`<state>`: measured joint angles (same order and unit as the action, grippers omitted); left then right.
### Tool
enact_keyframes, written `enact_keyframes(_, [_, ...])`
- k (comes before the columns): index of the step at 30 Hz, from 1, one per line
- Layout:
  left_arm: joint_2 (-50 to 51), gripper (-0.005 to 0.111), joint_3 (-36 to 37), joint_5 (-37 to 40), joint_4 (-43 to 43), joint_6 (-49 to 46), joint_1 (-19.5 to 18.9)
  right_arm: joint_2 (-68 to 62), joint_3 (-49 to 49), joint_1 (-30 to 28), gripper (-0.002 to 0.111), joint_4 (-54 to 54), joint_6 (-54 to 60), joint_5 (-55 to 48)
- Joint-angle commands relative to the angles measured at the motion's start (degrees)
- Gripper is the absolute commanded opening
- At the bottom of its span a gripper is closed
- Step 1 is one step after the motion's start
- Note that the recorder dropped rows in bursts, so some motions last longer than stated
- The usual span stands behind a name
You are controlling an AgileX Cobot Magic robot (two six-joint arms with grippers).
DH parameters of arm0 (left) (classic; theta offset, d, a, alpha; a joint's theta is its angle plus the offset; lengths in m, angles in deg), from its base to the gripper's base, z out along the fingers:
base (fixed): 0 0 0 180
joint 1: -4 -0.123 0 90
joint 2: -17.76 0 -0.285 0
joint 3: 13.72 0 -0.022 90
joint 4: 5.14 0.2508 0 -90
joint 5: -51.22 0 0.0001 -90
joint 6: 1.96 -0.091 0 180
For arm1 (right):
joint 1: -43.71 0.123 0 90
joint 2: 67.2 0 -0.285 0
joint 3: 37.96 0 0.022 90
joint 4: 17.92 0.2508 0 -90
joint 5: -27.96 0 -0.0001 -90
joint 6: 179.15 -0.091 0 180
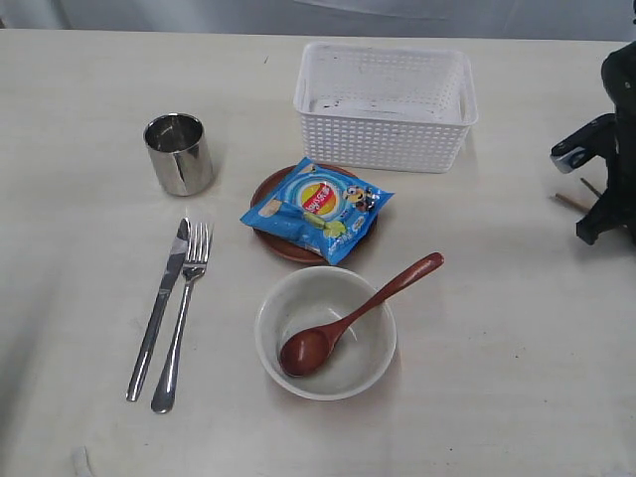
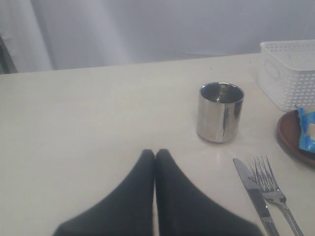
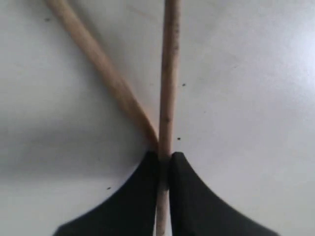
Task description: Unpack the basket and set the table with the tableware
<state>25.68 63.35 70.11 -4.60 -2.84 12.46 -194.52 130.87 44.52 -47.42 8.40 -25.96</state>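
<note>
My right gripper [image 3: 165, 157] is shut on one wooden chopstick [image 3: 170, 73], just above the table [image 1: 79, 119]. A second chopstick [image 3: 98, 59] crosses it at the jaws; whether it is pinched too I cannot tell. In the exterior view this gripper [image 1: 596, 194] is at the far right edge, right of the white basket [image 1: 383, 104]. On the table are the steel cup [image 1: 179, 152], knife [image 1: 161, 308], fork [image 1: 187, 308], and the white bowl [image 1: 378, 348] holding the wooden spoon [image 1: 353, 318]. My left gripper [image 2: 155, 153] is shut and empty, short of the cup [image 2: 220, 112].
A blue chip bag [image 1: 318, 207] lies on the reddish-brown plate [image 1: 270, 184], between the basket and the bowl. No tableware shows inside the basket. The left arm does not show in the exterior view.
</note>
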Motion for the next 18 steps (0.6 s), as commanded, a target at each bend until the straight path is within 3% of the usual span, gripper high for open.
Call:
enact_keyframes(1, [-0.1,0.0,0.1,-0.5,-0.1,0.3,0.3,-0.5,-1.4,-0.1,0.0,13.4,1.3,3.5])
enact_keyframes(18, [-0.1,0.0,0.1,-0.5,-0.1,0.3,0.3,5.5,-1.4,0.0,0.0,38.5,8.1,-6.9])
